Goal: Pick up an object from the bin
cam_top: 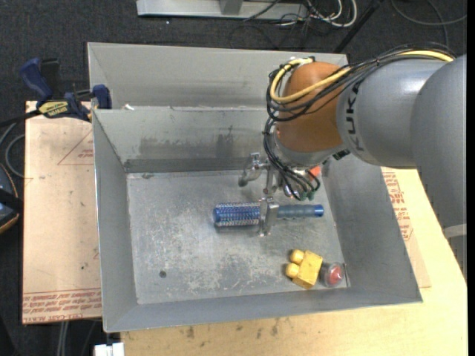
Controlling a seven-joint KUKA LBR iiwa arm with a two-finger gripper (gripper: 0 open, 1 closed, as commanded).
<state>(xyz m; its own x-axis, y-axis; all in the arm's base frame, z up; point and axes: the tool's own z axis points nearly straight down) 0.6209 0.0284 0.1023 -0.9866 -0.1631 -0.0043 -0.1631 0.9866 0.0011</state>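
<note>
Camera view: the grey metal bin [178,273] holds a few loose things. A blue brush [237,214] lies flat near the middle of the floor, bristled head to the left, handle to the right. The gripper [267,218] is low over the brush, where head meets handle, and crosses in front of it. How far it is open, and whether it has hold of the brush, cannot be told. A yellow block [304,268] lies near the front right corner, with a small red thing [335,274] just beside it, both well apart from the gripper
</note>
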